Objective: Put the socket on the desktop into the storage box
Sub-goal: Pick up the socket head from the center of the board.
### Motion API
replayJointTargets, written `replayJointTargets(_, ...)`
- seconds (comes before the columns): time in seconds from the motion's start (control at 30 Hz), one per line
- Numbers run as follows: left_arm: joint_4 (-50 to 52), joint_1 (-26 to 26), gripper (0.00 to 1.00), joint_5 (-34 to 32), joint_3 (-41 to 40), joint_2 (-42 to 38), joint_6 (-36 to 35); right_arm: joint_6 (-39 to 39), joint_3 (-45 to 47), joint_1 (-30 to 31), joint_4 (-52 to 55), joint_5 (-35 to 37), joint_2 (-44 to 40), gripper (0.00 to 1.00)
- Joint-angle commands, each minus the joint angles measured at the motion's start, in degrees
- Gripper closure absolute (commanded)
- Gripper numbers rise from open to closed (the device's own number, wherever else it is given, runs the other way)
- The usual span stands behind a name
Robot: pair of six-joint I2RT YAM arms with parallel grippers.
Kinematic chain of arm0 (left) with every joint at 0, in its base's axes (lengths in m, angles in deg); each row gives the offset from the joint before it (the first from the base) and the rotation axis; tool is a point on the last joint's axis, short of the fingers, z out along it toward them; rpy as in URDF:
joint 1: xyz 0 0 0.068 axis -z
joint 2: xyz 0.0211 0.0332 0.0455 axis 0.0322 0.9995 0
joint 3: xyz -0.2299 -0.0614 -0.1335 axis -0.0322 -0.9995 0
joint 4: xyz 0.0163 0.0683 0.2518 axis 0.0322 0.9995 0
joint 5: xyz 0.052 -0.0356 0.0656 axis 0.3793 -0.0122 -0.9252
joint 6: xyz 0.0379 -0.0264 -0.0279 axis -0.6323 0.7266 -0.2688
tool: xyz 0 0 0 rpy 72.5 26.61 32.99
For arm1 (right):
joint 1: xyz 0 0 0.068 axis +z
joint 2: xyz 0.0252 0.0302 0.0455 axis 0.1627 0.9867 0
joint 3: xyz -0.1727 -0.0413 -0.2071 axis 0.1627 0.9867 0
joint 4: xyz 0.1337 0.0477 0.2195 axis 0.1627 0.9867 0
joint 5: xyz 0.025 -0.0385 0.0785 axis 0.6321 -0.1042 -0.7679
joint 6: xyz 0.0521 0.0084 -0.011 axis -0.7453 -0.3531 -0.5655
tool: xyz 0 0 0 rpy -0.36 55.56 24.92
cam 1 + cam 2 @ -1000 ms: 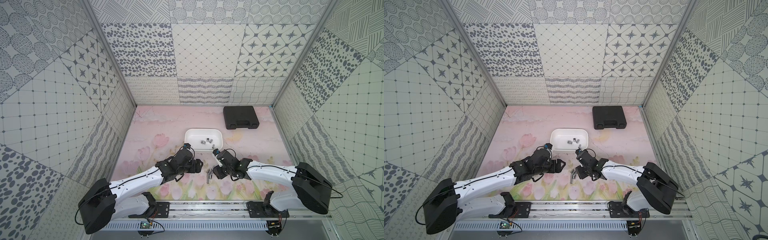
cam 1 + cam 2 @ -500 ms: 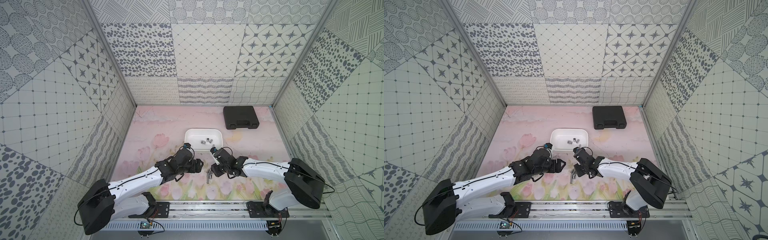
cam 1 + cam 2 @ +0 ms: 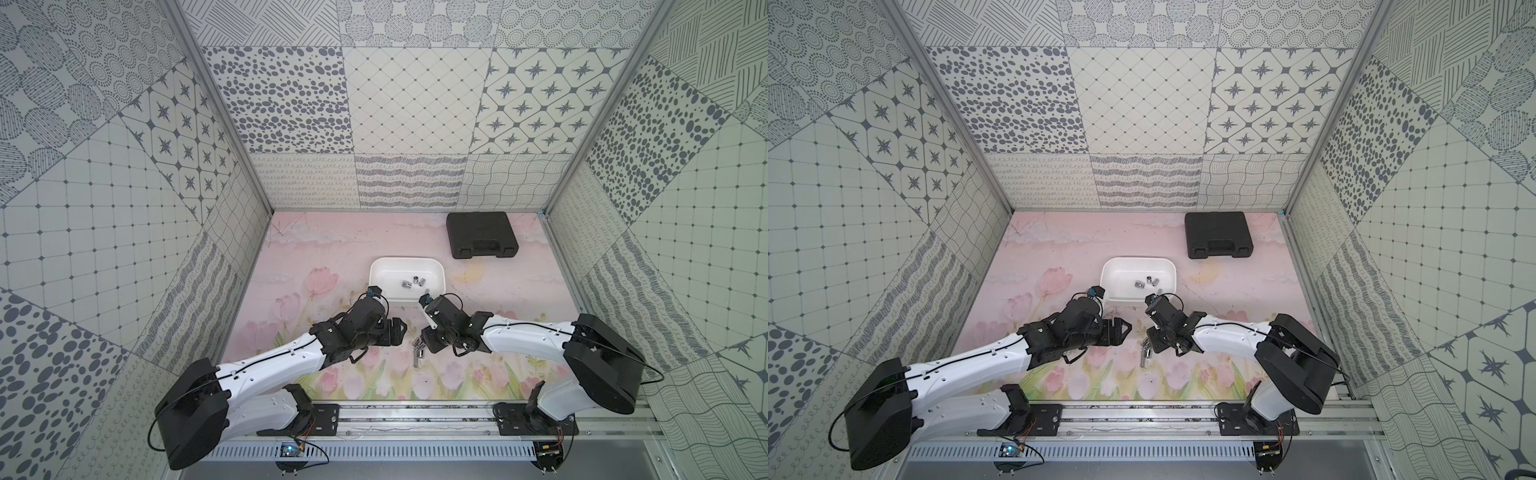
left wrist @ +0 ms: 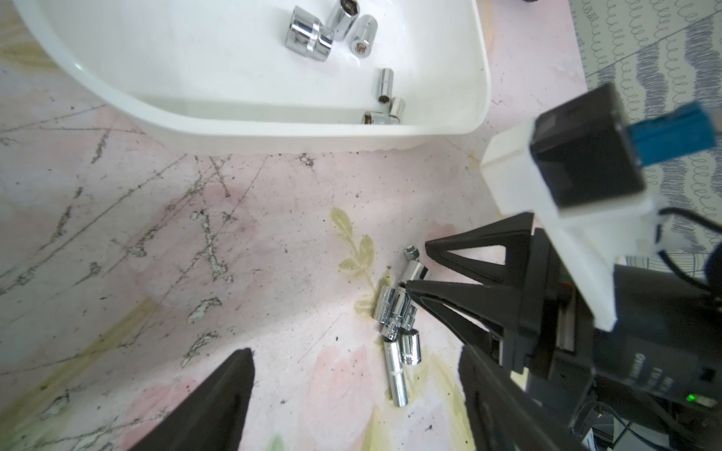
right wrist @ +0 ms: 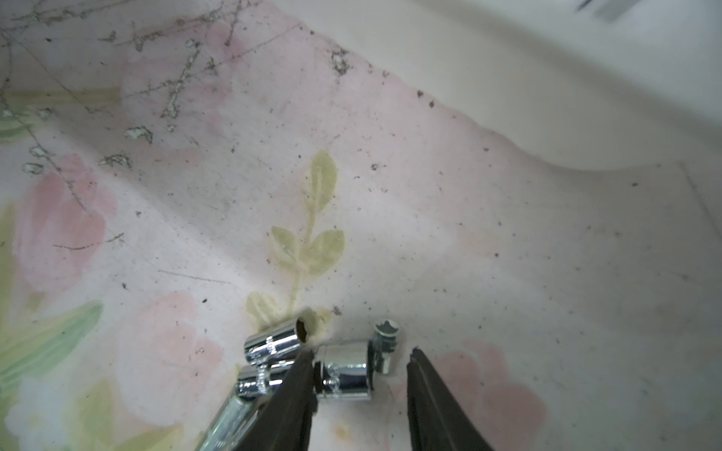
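The white storage box (image 3: 407, 260) (image 3: 1138, 261) holds several chrome sockets (image 3: 413, 283) (image 4: 308, 33). More sockets lie in a cluster on the desktop (image 3: 417, 353) (image 3: 1145, 353) in front of it. My right gripper (image 5: 361, 351) (image 3: 422, 340) is down at the cluster, its jaws open and astride one short socket (image 5: 344, 375). One finger (image 5: 297, 386) touches that socket and the other stands clear of it. A small socket (image 5: 385, 343) lies just beyond. My left gripper (image 4: 357, 390) (image 3: 399, 331) hangs open beside the cluster, holding nothing.
A closed black case (image 3: 482, 235) (image 3: 1219, 235) sits at the back right. A long socket (image 4: 394, 375) and two knurled ones (image 5: 273, 343) lie against the straddled socket. The two grippers are close together, tip to tip. The box's near wall (image 4: 234, 117) is close behind the cluster.
My right gripper has shifted a little left onto the socket cluster and its jaws have narrowed around one socket. The left arm has not moved.
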Motion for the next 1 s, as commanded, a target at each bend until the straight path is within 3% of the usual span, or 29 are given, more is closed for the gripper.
replayJointTargets(0.0, -1.57, 0.28, 0.13, -0.57, 0.5, -0.22, -0.57, -0.54, -1.4, 0.49, -1.1, -0.77, 0.85, 0.58)
replayJointTargets(0.2, -1.59, 0.28, 0.13, -0.47, 0.48, -0.3, -0.51, -0.73, -1.12, 0.51, -0.99, 0.41, 0.21, 0.63)
replayJointTargets(0.97, -1.69, 0.42, 0.13, -0.56, 0.57, 0.03, -0.3, -1.17, -1.89, 0.47, 1.01, 4.06, 1.95, 0.65)
